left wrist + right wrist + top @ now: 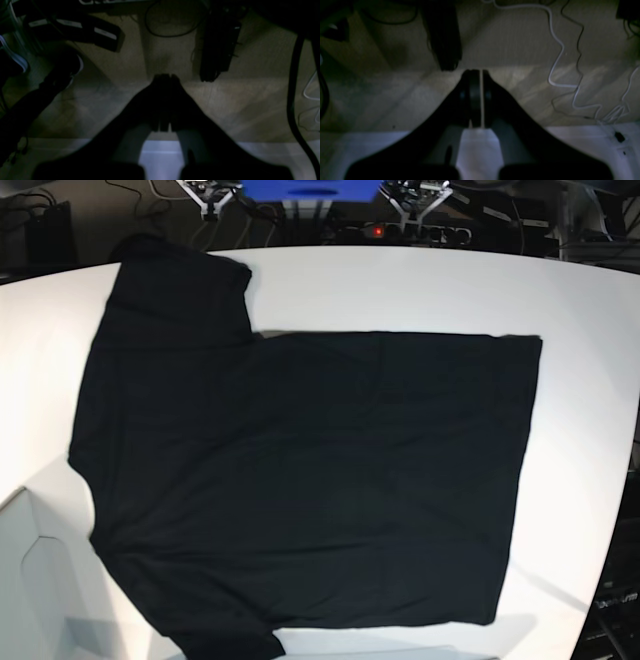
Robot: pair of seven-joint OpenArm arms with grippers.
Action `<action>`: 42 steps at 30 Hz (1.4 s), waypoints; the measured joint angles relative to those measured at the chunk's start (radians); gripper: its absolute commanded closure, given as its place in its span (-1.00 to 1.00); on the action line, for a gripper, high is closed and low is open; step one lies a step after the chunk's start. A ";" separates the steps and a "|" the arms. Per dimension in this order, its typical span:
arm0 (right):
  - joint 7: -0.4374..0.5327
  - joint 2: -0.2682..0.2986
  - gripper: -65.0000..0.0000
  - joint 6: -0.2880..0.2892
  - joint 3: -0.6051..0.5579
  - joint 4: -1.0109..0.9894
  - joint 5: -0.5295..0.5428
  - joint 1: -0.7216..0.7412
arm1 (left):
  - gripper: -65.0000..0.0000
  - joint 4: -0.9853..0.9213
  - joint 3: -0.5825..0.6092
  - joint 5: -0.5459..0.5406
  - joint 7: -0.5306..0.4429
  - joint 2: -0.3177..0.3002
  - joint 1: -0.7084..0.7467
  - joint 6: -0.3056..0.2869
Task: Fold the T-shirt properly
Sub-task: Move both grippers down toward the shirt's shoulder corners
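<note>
The black T-shirt [300,480] lies spread flat on the white table [400,280] in the base view, plain side up. One sleeve [180,275] points to the back left and the other [225,642] reaches the front edge. Its hem runs down the right side. No print or label shows. My left gripper [165,76] is shut and empty, past the table's edge over the floor. My right gripper [480,72] is shut with a hair-thin slit, also empty and over the floor. Both grippers show at the top edge of the base view, and the shirt shows in neither wrist view.
A strip of the white table edge shows low in both wrist views [262,155] [570,142]. On the floor beyond are a white cable [557,50], black cables and dark bars [220,45]. Equipment stands behind the table [300,195].
</note>
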 measured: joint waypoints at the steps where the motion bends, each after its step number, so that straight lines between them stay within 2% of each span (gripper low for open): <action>1: -0.004 -0.006 1.00 0.000 0.000 0.000 0.000 0.000 | 1.00 0.002 0.000 0.000 0.019 0.003 -0.001 0.000; 3: -0.021 -0.014 1.00 0.000 0.000 0.003 0.000 0.006 | 1.00 0.008 0.000 0.000 0.059 0.008 -0.010 0.000; 13: -0.133 -0.009 1.00 0.004 0.000 0.005 0.000 0.050 | 1.00 0.002 0.006 0.000 0.087 0.007 -0.032 0.000; 16: -0.165 -0.008 1.00 0.004 0.000 0.005 0.000 0.064 | 1.00 0.010 0.006 0.000 0.165 0.007 -0.046 -0.001; 24: -0.155 -0.008 1.00 0.004 0.000 0.015 0.000 0.042 | 1.00 0.021 0.006 0.000 0.172 0.007 -0.038 0.000; 26: -0.166 -0.008 1.00 0.004 0.000 0.053 0.000 0.010 | 1.00 0.086 0.005 -0.001 0.181 0.001 0.003 -0.003; 32: -0.178 -0.008 1.00 0.007 0.000 0.378 -0.005 -0.216 | 1.00 0.436 0.001 -0.001 0.185 -0.057 0.226 -0.001; 37: -0.176 -0.002 1.00 0.012 -0.003 0.681 0.000 -0.423 | 1.00 0.676 0.002 -0.003 0.192 -0.082 0.391 -0.006; 42: -0.177 0.023 1.00 0.009 0.010 1.006 -0.004 -0.631 | 1.00 0.947 -0.005 -0.004 0.186 -0.150 0.553 0.000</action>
